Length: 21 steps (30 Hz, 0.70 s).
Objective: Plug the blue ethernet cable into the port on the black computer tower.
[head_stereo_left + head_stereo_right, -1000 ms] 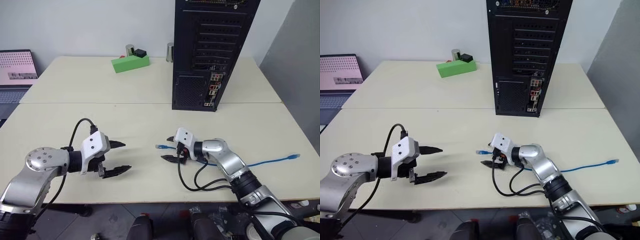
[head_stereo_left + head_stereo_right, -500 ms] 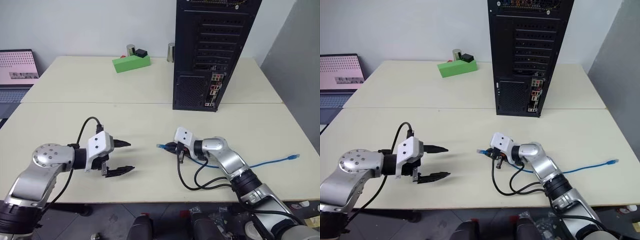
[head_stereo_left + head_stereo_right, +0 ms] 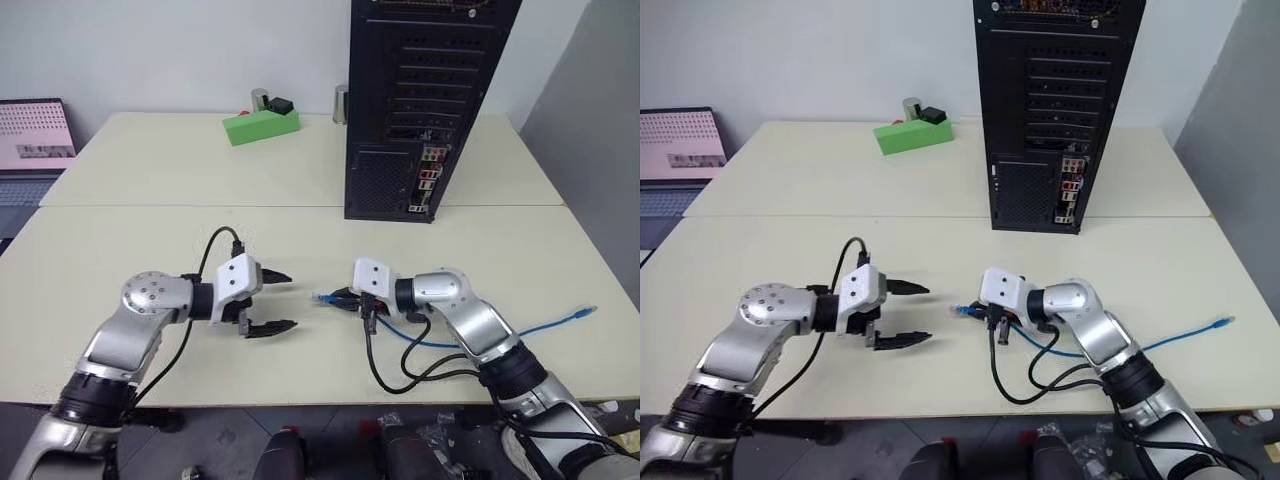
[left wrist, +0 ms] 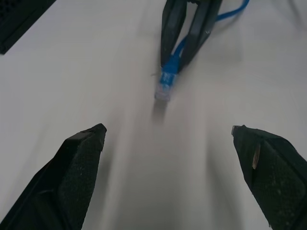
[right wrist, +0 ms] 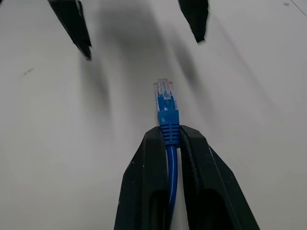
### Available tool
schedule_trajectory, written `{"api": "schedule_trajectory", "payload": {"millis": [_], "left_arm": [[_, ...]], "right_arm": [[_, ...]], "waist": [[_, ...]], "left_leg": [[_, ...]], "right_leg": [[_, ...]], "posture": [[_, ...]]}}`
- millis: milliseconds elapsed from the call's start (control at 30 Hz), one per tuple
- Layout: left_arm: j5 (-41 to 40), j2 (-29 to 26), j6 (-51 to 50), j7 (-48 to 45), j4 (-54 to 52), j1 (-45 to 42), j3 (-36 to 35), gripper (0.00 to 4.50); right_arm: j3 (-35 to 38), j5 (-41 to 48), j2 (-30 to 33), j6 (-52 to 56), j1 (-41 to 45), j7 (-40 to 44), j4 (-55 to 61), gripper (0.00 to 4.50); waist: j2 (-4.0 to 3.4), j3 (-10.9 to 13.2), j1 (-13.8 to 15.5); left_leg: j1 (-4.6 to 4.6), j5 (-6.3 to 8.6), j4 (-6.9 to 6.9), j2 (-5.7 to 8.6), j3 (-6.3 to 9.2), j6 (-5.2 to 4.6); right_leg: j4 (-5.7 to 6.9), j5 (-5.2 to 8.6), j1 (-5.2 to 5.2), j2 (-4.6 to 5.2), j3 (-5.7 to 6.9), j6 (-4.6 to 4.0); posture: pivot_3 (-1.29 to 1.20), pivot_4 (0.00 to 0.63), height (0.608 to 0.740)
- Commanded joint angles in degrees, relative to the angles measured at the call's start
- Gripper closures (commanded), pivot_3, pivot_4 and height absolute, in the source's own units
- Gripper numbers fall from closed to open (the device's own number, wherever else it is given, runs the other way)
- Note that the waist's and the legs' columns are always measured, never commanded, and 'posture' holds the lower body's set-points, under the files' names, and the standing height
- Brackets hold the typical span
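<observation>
The blue ethernet cable [image 3: 325, 297] has its near plug [image 5: 163, 93] sticking out past my right gripper [image 3: 345, 298], which is shut on the cable just behind the plug and holds it a little above the table. The plug points toward my left gripper [image 3: 288, 300]. That gripper stands open a short way to the left, with nothing between its fingers [image 4: 81, 163]. The cable trails right across the table to its other plug [image 3: 585, 314]. The black computer tower [image 3: 420, 100] stands upright at the back, and the port lies in its coloured connector strip [image 3: 430, 175].
A green box [image 3: 260, 125] with small items behind it sits at the back left of the tower. A laptop [image 3: 35, 135] is at the far left. Black robot cables [image 3: 400, 360] loop on the table under my right wrist, near the front edge.
My right gripper has shut on the cable and lifted the plug slightly. My left gripper, still open, has moved right, closer to the plug.
</observation>
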<state>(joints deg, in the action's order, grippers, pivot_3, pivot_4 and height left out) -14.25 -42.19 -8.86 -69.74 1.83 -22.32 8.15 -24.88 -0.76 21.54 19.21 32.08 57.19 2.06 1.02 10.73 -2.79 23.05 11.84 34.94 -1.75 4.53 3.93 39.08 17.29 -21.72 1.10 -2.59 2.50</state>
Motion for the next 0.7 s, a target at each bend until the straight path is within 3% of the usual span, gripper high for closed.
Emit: {"api": "schedule_trajectory", "payload": {"millis": [33,167,700], "left_arm": [[0.0,0.8,2.1,-1.9,1.3,-2.2,0.5,0.0],[0.3,1.3,3.4,-4.0,2.7,-3.2,1.5,0.5],[3.4,5.6,8.2,-4.2,8.2,-6.2,3.2,4.07]], "right_arm": [[-0.2,0.8,0.6,0.4,-0.2,0.8,4.1,4.39],[-0.4,0.7,1.1,0.9,-0.4,0.7,5.3,4.39],[-0.5,0.8,1.4,3.1,-0.3,0.4,7.2,4.41]], "waist": [[0.0,0.0,-0.1],[0.0,0.0,-0.2],[0.0,0.0,-0.1]], "left_leg": [[0.0,0.0,0.0,0.0,0.0,0.0],[-0.01,0.0,-0.01,-0.02,0.01,0.0],[-0.01,0.0,0.0,-0.01,0.03,0.0]], "right_leg": [[0.0,0.0,0.0,0.0,-0.01,0.0],[0.01,0.0,-0.02,-0.01,0.0,0.0],[0.01,0.0,0.0,-0.01,0.01,0.0]], "posture": [[0.0,0.15,0.74],[0.0,0.15,0.74],[0.0,0.15,0.74]]}}
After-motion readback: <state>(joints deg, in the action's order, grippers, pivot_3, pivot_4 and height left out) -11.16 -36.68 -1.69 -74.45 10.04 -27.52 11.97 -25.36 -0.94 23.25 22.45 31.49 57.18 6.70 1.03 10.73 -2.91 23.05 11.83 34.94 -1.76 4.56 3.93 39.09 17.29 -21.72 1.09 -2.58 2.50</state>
